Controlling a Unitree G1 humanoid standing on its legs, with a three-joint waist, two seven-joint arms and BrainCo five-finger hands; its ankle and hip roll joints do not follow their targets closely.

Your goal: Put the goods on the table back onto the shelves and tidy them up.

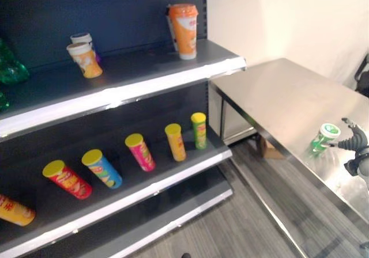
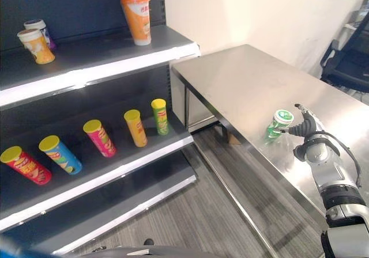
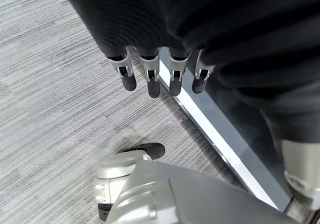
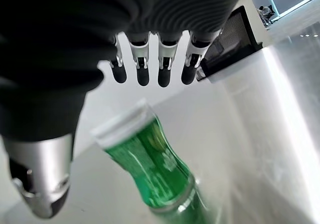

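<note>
Green, waisted plastic cup with a white lid (image 2: 278, 123) upright on the bare stainless-steel table (image 2: 248, 82), near its front edge, well apart from the dark shelving unit (image 1: 115, 68). Right hand (image 2: 304, 129) just beside the cup on the side away from the shelves, fingers (image 4: 142, 69) straight and spread, thumb (image 4: 42, 179) apart from them, cup standing in the gap between; no contact to be made out, so nothing clamped yet. Left hand (image 3: 160, 74) hanging low over the grey floor by the shelf base, fingers relaxed and straight, holding nothing.

Step in hand, judging by this: the reach for the last item on the table, at the point just before the grasp.

Already on the shelves: a tall orange cup (image 1: 184, 30) upright near the end of the upper shelf, two smaller cups (image 1: 85, 54) further along it, and a row of yellow-lidded tubular cans (image 1: 138, 152) spaced along the lower shelf.

Next move, probably: close fingers and thumb round the cup's narrow waist, squarely enough not to tip it, since it stands tall and light on slick metal. Then lift straight up, turn towards the shelves, and set down upright on the upper shelf among the other cups, with room left between neighbours.
</note>
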